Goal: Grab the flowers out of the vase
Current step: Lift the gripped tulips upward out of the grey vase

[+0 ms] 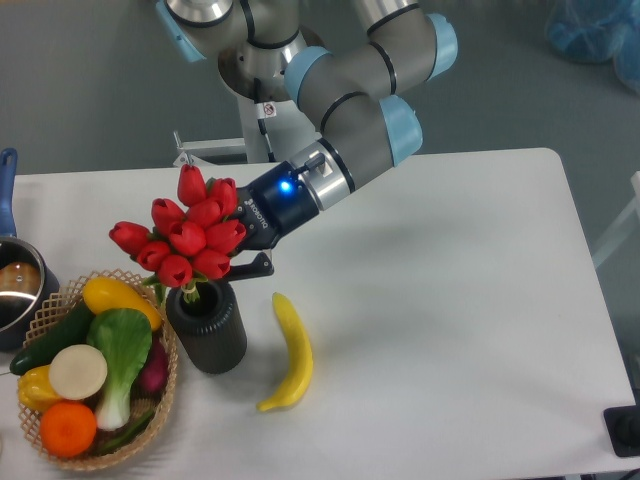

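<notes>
The grey arm with light-blue joint caps (350, 100) reaches down from the upper middle toward the left part of the white table (450, 300). Its dark gripper (243, 250), with a small blue light lit on the wrist, is pressed into the right side of the bunch of red tulip buds with green stems (185, 238). One black finger (256, 266) shows below the buds; the other is hidden behind the blooms. The fingers appear clenched on the bunch, though the contact point itself is covered by the flowers. The bunch sits above the short dark grey ribbed cylindrical vase (208, 327), with the buds clear of the rim and only the green stems (190, 292) dipping into the round mouth. The buds lean to the left, past the vase's edge. The vase stands upright on the table, just beside the woven wicker basket (160, 400) at its left. The basket holds a yellow squash (115, 297), a green leafy vegetable with a white stalk (122, 352), a dark green cucumber (50, 340), a pale round disc-like piece (78, 371), an orange fruit (68, 428) and a dark red-purple vegetable (154, 368). A yellow banana (292, 350) lies on the table right of the vase, near it but apart. At the far left edge, a metal pot with a blue handle (12, 290) is partly cut off.
</notes>
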Robot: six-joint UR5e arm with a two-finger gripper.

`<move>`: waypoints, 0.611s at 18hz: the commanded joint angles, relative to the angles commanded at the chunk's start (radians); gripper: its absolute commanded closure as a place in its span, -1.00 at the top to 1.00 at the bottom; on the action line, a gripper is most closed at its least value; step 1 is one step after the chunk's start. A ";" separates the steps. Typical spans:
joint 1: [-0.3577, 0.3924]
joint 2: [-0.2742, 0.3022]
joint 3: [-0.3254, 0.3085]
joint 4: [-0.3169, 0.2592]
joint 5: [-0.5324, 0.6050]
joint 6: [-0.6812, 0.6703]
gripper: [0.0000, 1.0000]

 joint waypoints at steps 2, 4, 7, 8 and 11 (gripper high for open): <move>0.003 0.005 0.012 0.000 0.000 -0.017 -0.39; 0.005 0.012 0.012 0.000 0.000 -0.019 -0.39; 0.008 0.020 0.014 0.000 -0.003 -0.029 -0.39; 0.009 0.028 0.015 0.000 -0.017 -0.029 -0.39; 0.014 0.049 0.035 -0.002 -0.052 -0.075 -0.39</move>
